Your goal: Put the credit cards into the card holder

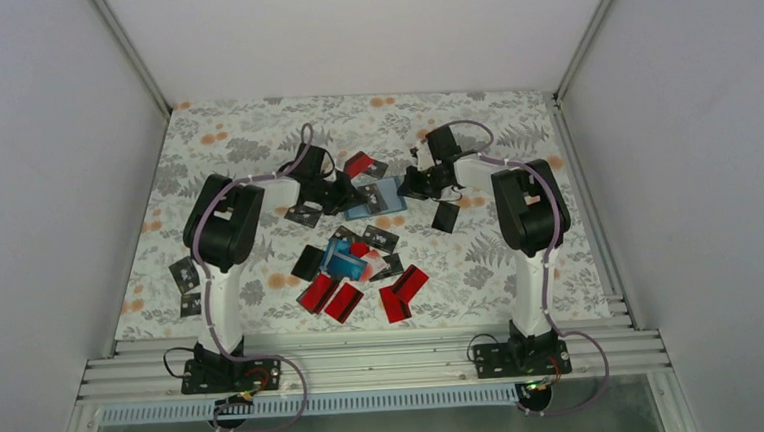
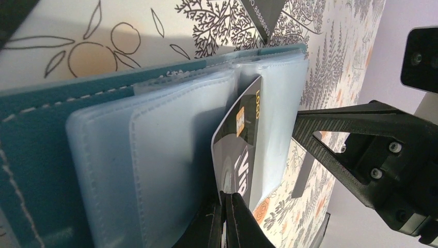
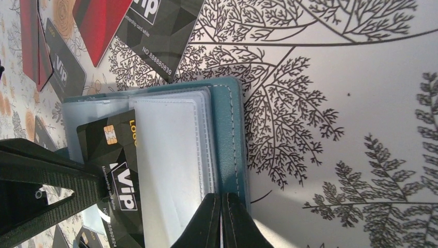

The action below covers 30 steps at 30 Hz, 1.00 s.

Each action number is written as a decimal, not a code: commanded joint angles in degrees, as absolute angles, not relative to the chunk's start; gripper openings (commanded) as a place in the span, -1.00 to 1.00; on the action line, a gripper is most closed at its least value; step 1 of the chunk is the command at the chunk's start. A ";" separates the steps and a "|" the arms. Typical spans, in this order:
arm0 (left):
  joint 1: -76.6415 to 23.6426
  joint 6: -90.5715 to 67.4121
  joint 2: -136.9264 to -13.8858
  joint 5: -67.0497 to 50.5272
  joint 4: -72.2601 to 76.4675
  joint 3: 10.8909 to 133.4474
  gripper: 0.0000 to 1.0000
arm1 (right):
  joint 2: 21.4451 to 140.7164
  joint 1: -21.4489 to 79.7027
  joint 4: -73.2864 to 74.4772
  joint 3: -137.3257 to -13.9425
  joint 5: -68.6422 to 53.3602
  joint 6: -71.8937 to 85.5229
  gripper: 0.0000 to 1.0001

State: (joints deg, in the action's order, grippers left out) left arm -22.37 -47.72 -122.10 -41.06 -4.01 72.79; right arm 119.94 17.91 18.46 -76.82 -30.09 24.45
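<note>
The teal card holder (image 1: 389, 193) lies open at the back middle of the table, its clear sleeves fanned out (image 2: 170, 155) (image 3: 170, 155). My left gripper (image 2: 227, 199) is shut on a black VIP credit card (image 2: 240, 139) standing on edge between two sleeves. From the right wrist view the same card (image 3: 111, 155) shows part-way into the sleeves. My right gripper (image 3: 222, 199) is shut, its tips against the holder's right edge where the sleeves meet the teal cover (image 3: 230, 129); whether it pinches a sleeve I cannot tell. Both grippers (image 1: 357, 192) (image 1: 411, 184) flank the holder.
Loose credit cards lie in a heap (image 1: 356, 263) in front of the holder: red ones (image 1: 403, 290) (image 1: 331, 297), black and blue ones. More black cards (image 1: 446, 215) sit at the left (image 1: 183, 276) and by the right arm. A red card (image 1: 358, 164) lies behind the holder.
</note>
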 commanded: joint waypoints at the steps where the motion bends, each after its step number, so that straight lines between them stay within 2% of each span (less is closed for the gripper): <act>1: -22.84 -49.49 -122.53 -38.84 -5.95 71.96 -0.95 | 120.49 19.20 18.41 -75.67 -30.04 24.70 -0.91; 14: -22.85 -36.12 -129.21 -43.82 -17.45 82.93 -0.95 | 121.11 19.42 19.11 -76.92 -30.26 23.65 -0.91; 30: -24.02 -25.11 -135.59 -43.55 -29.12 95.15 -0.95 | 121.93 19.54 19.91 -79.01 -30.68 21.99 -0.91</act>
